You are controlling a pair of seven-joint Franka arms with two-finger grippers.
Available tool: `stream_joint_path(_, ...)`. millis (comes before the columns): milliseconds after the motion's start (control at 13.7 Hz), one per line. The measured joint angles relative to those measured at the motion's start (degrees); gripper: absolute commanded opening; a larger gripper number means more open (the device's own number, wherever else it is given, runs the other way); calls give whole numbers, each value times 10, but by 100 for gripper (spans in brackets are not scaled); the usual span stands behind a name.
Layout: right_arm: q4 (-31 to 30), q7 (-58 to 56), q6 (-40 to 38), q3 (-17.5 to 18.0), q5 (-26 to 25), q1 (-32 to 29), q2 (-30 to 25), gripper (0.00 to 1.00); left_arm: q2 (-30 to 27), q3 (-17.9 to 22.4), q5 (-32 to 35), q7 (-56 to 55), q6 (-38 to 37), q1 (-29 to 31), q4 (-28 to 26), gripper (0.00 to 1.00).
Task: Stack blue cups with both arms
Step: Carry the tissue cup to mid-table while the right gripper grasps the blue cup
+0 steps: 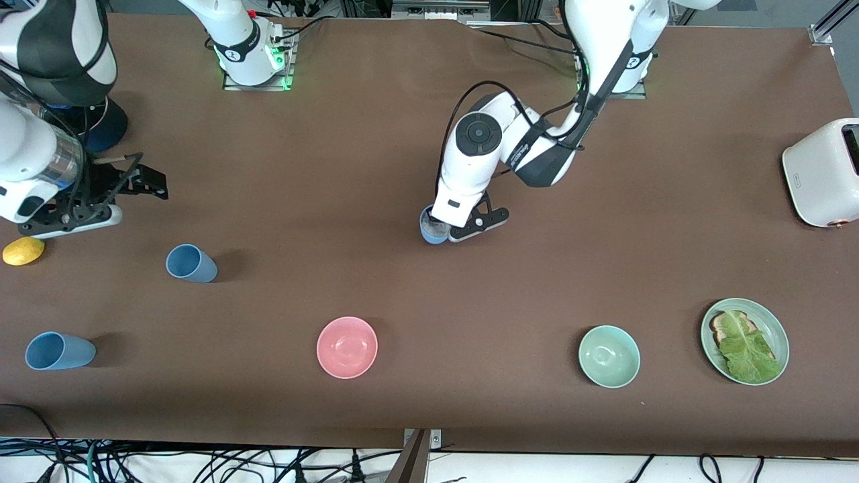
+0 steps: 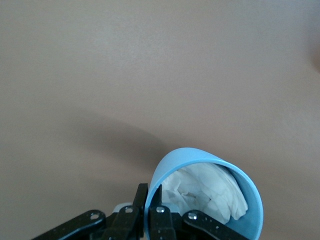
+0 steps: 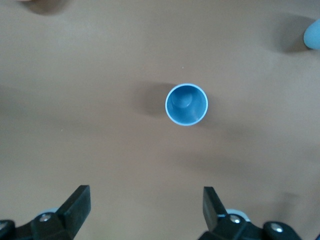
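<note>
I'm gripping one blue cup [image 1: 433, 228] by its rim with the left pincer [image 1: 448, 230], mid-counter [image 1: 376, 168], something white inside. Two other blue cups [image 1: 191, 263] [image 1: 59, 351] are standing toward the right arm's end, where my right pincer [image 1: 137, 182] is hovering spread wide, likely lining up a grasp.

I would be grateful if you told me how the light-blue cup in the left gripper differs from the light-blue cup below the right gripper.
The held light-blue cup has crumpled white paper inside; the free-standing light-blue cup is empty. The left gripper pinches the held cup's rim near the table's middle, while the free-standing cup stands untouched below the open right gripper, toward the right arm's end. Both are matte, handleless tumblers.
</note>
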Motion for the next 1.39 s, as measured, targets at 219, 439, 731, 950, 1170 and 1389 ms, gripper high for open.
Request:
stream_joint_path(219,-30,-11,54,0,0,0,11,99,28,0,9,-3,29,0,1,0)
stream_joint_path(439,-60,-16,124,0,1,0,37,99,33,1,13,-4,33,0,3,14)
stream_joint_path(731,-82,-16,181,0,8,-1,68,99,33,2,16,-4,34,0,5,80)
stream_joint_path(950,-108,-16,228,0,8,-5,82,99,33,3,29,-4,34,0,9,100)
stream_joint_path(1170,-137,-17,283,-1,8,-8,101,99,33,3,55,-4,34,0,10,100)
stream_joint_path(1389,-142,-17,309,-1,8,-8,118,99,32,3,67,-2,34,0,13,100)
